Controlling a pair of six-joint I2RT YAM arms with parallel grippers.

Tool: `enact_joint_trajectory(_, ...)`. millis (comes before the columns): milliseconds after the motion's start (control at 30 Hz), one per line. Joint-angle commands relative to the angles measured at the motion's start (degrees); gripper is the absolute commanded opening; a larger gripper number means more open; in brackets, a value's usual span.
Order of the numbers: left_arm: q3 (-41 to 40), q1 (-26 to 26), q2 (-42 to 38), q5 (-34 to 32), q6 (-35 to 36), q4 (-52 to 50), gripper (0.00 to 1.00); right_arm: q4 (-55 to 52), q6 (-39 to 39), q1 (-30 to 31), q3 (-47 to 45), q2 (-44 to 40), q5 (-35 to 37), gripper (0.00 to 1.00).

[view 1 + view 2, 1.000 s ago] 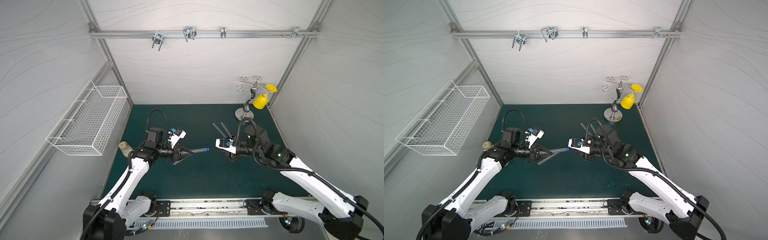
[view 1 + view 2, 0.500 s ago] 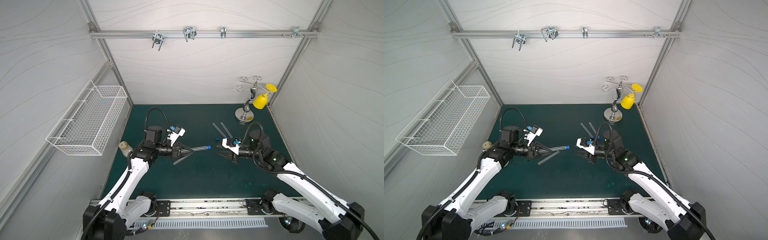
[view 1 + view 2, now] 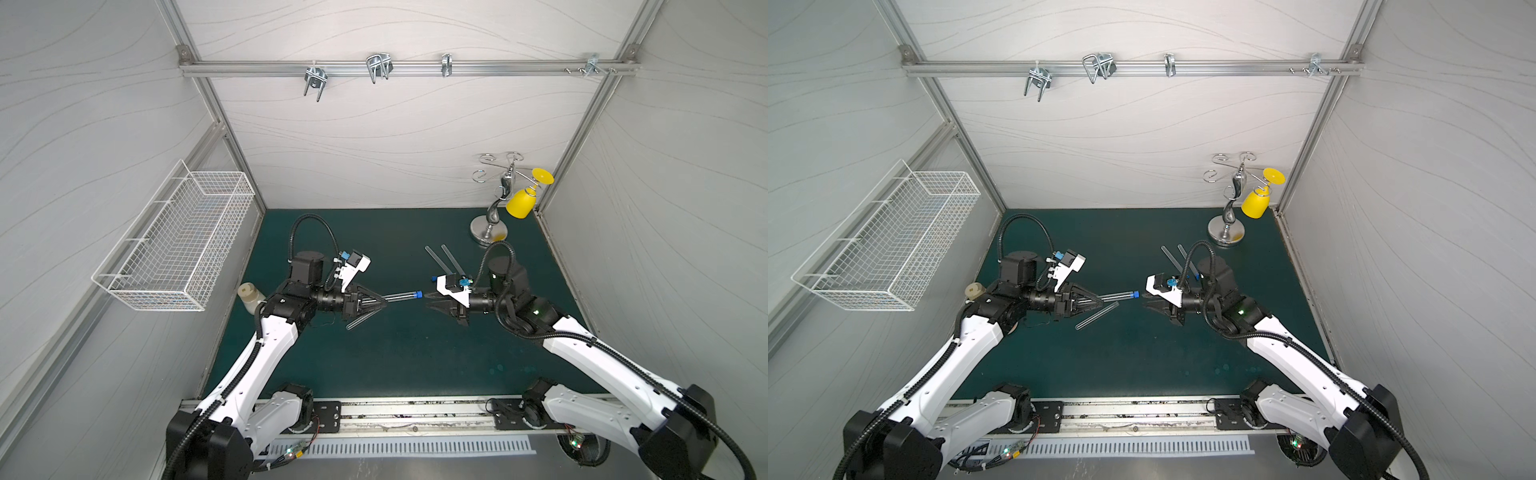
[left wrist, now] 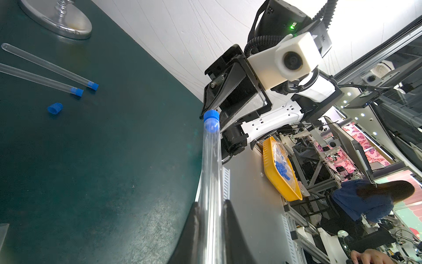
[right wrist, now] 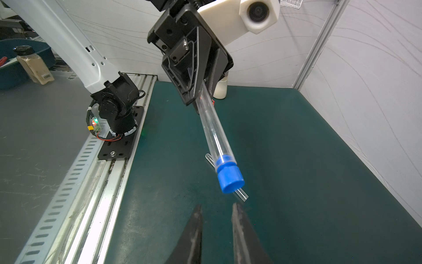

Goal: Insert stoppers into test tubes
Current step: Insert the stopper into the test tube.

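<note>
Top views, both of them, show the right claw [image 3: 427,301] standing just off the blue stopper [image 3: 419,294]. A second ago and half a second ago it stood farther off than now. The left claw [image 3: 384,302] has hardly shifted. It stays pinched on the held tube [image 3: 401,296], level above the green mat [image 3: 395,365], with the stopper seated in the tube's mouth.

From the right wrist view the right claw's fingers [image 5: 194,228] are spread a little with nothing between them, and the capped end is just ahead.

A bare tube [image 3: 1098,316] lies on the mat under the left claw. It is plain in a top view and shows beneath the held tube in the right wrist view.

The left wrist view gives something I cannot pick out from above: a loose stopper [image 4: 55,108] on the mat. It sits near the blue ends of two capped tubes [image 4: 50,66], which lie side by side by the chrome stand [image 4: 57,22]. Outside the cell, that view also shows a yellow tray [image 4: 270,169] holding a clear bag of blue pieces [image 4: 282,164].
</note>
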Motion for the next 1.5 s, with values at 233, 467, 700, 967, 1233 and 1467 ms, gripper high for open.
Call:
enact_joint_trajectory(233, 0.48, 0.03, -0.51, 0.99, 0.34, 1.70, 0.00, -0.15, -1.64, 1.43, 3.35, 1.05, -1.24, 0.24)
enact_joint_trajectory(467, 0.69, 0.08, -0.50, 1.33, 0.30, 1.69, 0.00, -0.32, -1.88, 2.30, 4.40, 2.42, -1.77, 0.20)
enact_joint_trajectory(700, 0.83, -0.36, -0.22, 1.95, 0.13, 1.96, 0.00, -0.40, -2.55, 3.68, 6.03, 4.03, -2.29, 0.18)
enact_joint_trajectory(967, 0.83, -0.54, -0.15, 1.52, 0.39, 1.78, 0.00, -0.48, -3.23, 5.26, 7.46, 5.47, -2.08, 0.15)
enact_joint_trajectory(1233, 0.73, -0.54, -0.24, 1.16, 0.58, 1.51, 0.00, -1.02, -3.85, 6.43, 8.88, 5.93, -1.68, 0.14)
enact_joint_trajectory(1467, 0.79, -0.55, -0.33, 0.84, 0.57, 1.42, 0.00, -1.18, -4.06, 7.21, 9.62, 6.16, -1.06, 0.12)
